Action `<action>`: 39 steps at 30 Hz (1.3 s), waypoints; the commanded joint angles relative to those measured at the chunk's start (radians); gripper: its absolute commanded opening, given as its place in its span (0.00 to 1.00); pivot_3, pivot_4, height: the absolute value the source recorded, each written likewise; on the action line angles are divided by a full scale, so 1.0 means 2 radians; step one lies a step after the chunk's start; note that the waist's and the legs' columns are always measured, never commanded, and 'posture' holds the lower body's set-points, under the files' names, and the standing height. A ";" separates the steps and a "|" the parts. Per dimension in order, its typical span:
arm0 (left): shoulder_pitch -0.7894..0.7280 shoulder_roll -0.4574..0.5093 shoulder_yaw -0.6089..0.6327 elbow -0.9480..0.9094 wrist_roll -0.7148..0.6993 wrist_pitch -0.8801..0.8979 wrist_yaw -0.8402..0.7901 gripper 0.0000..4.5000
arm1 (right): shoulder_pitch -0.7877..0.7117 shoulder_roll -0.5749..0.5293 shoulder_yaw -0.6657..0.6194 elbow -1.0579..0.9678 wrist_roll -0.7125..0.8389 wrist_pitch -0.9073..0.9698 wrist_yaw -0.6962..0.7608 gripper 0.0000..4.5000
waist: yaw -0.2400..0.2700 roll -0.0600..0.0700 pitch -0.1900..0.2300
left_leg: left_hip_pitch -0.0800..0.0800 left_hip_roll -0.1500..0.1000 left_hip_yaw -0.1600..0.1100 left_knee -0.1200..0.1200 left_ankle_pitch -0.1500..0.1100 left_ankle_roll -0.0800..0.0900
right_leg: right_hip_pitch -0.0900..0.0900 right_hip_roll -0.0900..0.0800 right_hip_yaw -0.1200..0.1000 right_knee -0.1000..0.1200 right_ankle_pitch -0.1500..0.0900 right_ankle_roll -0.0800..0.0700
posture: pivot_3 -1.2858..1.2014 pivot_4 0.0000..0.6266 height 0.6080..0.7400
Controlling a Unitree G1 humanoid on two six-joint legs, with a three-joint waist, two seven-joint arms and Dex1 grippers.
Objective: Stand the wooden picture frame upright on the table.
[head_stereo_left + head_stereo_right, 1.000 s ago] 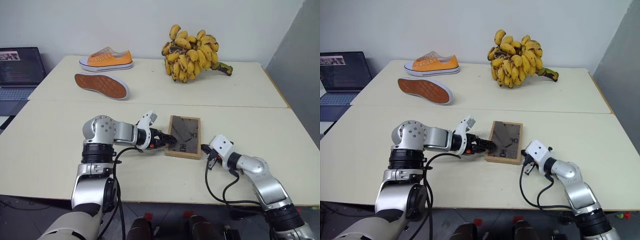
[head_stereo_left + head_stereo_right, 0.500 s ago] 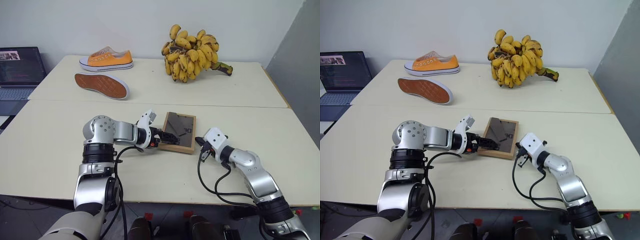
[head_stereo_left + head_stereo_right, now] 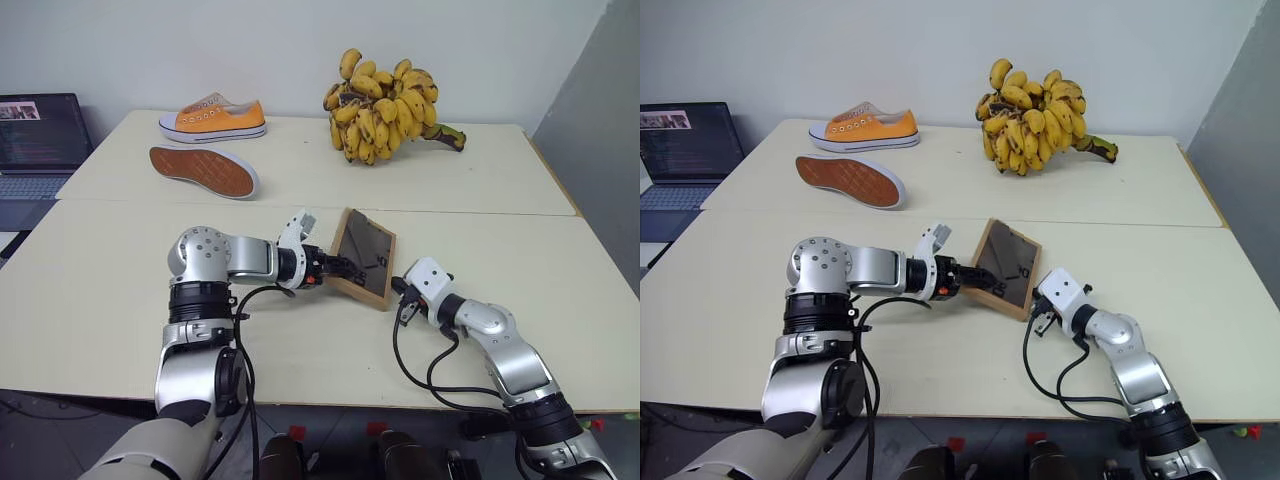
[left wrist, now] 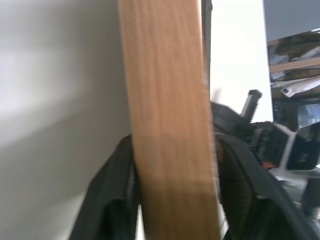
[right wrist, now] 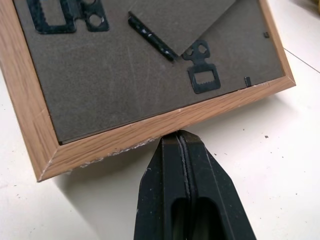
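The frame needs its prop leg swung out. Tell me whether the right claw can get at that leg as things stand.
Probably yes. The wooden picture frame is tilted up with its grey back turned to the right claw, whose shut tips sit at the frame's lower edge. The prop leg lies bare just beyond them. The left claw grips the opposite edge, clear of it.

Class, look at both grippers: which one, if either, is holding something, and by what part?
The left gripper holds the wooden picture frame by its left side rail. The right gripper, fingers shut together, only presses its tips against the frame's edge.

The wooden picture frame (image 5: 150,127) has light grained wood and matt grey backing.
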State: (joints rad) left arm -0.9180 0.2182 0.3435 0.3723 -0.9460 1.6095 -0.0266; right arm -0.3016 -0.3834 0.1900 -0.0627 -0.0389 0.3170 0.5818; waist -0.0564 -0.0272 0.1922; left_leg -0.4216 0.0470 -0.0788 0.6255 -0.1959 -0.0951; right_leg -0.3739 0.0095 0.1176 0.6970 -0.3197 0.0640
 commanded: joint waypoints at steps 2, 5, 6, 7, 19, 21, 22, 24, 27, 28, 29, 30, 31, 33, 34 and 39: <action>-0.015 -0.009 0.021 0.002 -0.019 0.002 0.004 0.29 | -0.012 0.004 -0.001 -0.009 0.003 -0.014 -0.002 0.00 | 0.000 0.000 0.000 | 0.000 0.000 0.000 0.000 0.000 0.000 | 0.000 0.000 0.000 0.000 0.000 0.000 | 0.52 0.24 1.00; -0.016 -0.013 0.027 0.000 -0.021 0.002 0.006 0.29 | -0.010 0.003 -0.002 -0.010 0.002 -0.014 -0.003 0.00 | 0.000 0.000 0.000 | 0.000 0.000 0.000 0.000 0.000 0.000 | 0.000 0.000 0.000 0.000 0.000 0.000 | 0.52 0.24 1.00; -0.015 -0.013 0.027 -0.002 -0.021 0.002 0.006 0.29 | -0.009 0.003 -0.002 -0.010 0.002 -0.015 -0.003 0.00 | 0.000 0.000 0.000 | 0.000 0.000 0.000 0.000 0.000 0.000 | 0.000 0.000 0.000 0.000 0.000 0.000 | 0.52 0.24 1.00; -0.015 -0.013 0.026 -0.002 -0.020 0.002 0.006 0.29 | -0.009 0.002 -0.003 -0.010 0.002 -0.016 -0.003 0.00 | 0.000 0.000 0.000 | 0.000 0.000 0.000 0.000 0.000 0.000 | 0.000 0.000 0.000 0.000 0.000 0.000 | 0.52 0.24 1.00; -0.031 0.043 -0.042 -0.028 0.045 -0.145 -0.156 0.29 | 0.008 -0.052 -0.076 -0.038 0.025 -0.005 -0.001 0.00 | 0.000 0.000 0.000 | 0.000 0.000 0.000 0.000 0.000 0.000 | 0.000 0.000 0.000 0.000 0.000 0.000 | 0.52 0.24 1.00; -0.038 0.048 -0.046 -0.013 0.059 -0.186 -0.183 0.29 | 0.009 -0.067 -0.094 -0.055 0.031 0.003 0.001 0.00 | 0.001 0.000 0.000 | 0.000 0.000 0.000 0.000 0.000 0.000 | 0.000 0.000 0.000 0.000 0.000 0.000 | 0.52 0.24 1.00; -0.043 0.050 -0.045 -0.005 0.065 -0.204 -0.194 0.29 | 0.007 -0.075 -0.104 -0.065 0.034 0.008 0.003 0.00 | 0.001 0.000 0.000 | -0.001 0.000 0.000 0.000 0.000 0.000 | 0.000 0.000 0.000 0.000 0.000 0.000 | 0.52 0.24 1.00; -0.051 0.051 -0.045 0.005 0.075 -0.234 -0.215 0.29 | 0.002 -0.090 -0.123 -0.086 0.044 0.022 0.009 0.00 | 0.001 0.000 0.000 | -0.001 0.000 0.000 -0.001 0.000 0.000 | 0.000 0.000 0.000 -0.001 0.000 0.000 | 0.52 0.24 1.00; -0.055 0.052 -0.050 -0.006 0.075 -0.259 -0.249 0.29 | -0.026 -0.106 -0.155 -0.122 0.074 0.065 0.011 0.00 | 0.001 0.000 0.000 | -0.001 0.000 0.000 -0.001 0.000 0.000 | 0.000 0.000 0.000 -0.001 0.000 0.000 | 0.52 0.24 1.00; -0.055 0.051 -0.049 -0.015 0.071 -0.260 -0.259 0.29 | -0.041 -0.108 -0.165 -0.136 0.087 0.085 0.009 0.00 | 0.001 0.000 0.000 | -0.001 0.000 0.000 -0.001 0.000 0.000 | 0.000 0.000 0.000 -0.001 0.000 0.000 | 0.52 0.24 1.00; -0.055 0.050 -0.048 -0.022 0.067 -0.259 -0.267 0.29 | -0.054 -0.110 -0.171 -0.149 0.098 0.102 0.008 0.00 | 0.000 0.000 0.000 | -0.002 0.000 0.000 -0.001 0.000 0.000 | -0.001 0.000 0.000 -0.002 0.000 0.000 | 0.52 0.24 1.00; -0.053 0.049 -0.048 -0.029 0.063 -0.258 -0.272 0.29 | -0.070 -0.109 -0.175 -0.161 0.111 0.121 0.006 0.00 | -0.001 0.000 0.000 | -0.002 0.000 0.000 -0.001 0.000 0.000 | -0.001 0.000 0.000 -0.001 0.000 0.000 | 0.52 0.24 1.00; -0.052 0.048 -0.048 -0.036 0.061 -0.256 -0.276 0.29 | -0.085 -0.108 -0.178 -0.171 0.121 0.138 0.003 0.00 | -0.001 0.000 0.000 | -0.002 0.000 0.000 -0.001 0.000 0.000 | -0.002 0.000 0.000 -0.001 0.000 0.000 | 0.52 0.24 1.00; -0.049 0.044 -0.052 -0.048 0.061 -0.251 -0.278 0.29 | -0.124 -0.098 -0.185 -0.189 0.145 0.172 -0.008 0.04 | -0.001 0.000 0.000 | -0.002 0.000 0.000 -0.001 0.000 0.000 | -0.002 0.000 0.000 -0.001 0.000 0.000 | 0.52 0.24 1.00; -0.048 0.041 -0.054 -0.052 0.062 -0.249 -0.279 0.29 | -0.145 -0.088 -0.191 -0.197 0.164 0.192 -0.015 0.08 | -0.001 0.000 0.000 | -0.002 0.000 0.000 -0.001 0.000 0.000 | -0.002 0.000 0.000 -0.001 0.000 0.000 | 0.52 0.24 1.00; -0.052 0.033 -0.053 -0.068 0.054 -0.238 -0.282 0.29 | -0.218 -0.064 -0.173 -0.209 0.190 0.245 -0.047 0.30 | 0.001 0.000 0.000 | -0.003 0.000 0.000 -0.001 0.000 0.000 | -0.003 0.000 0.000 -0.001 0.000 0.000 | 0.52 0.24 1.00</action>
State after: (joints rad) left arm -0.9861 0.2872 0.2287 0.3063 -0.7924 1.1312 -0.5612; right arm -0.6809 -0.5272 -0.1617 -0.4458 0.3173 0.7726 0.5271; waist -0.0545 -0.0265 0.1929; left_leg -0.4290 0.0467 -0.0793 0.6248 -0.1958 -0.0951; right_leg -0.3798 0.0088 0.1166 0.6950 -0.3195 0.0639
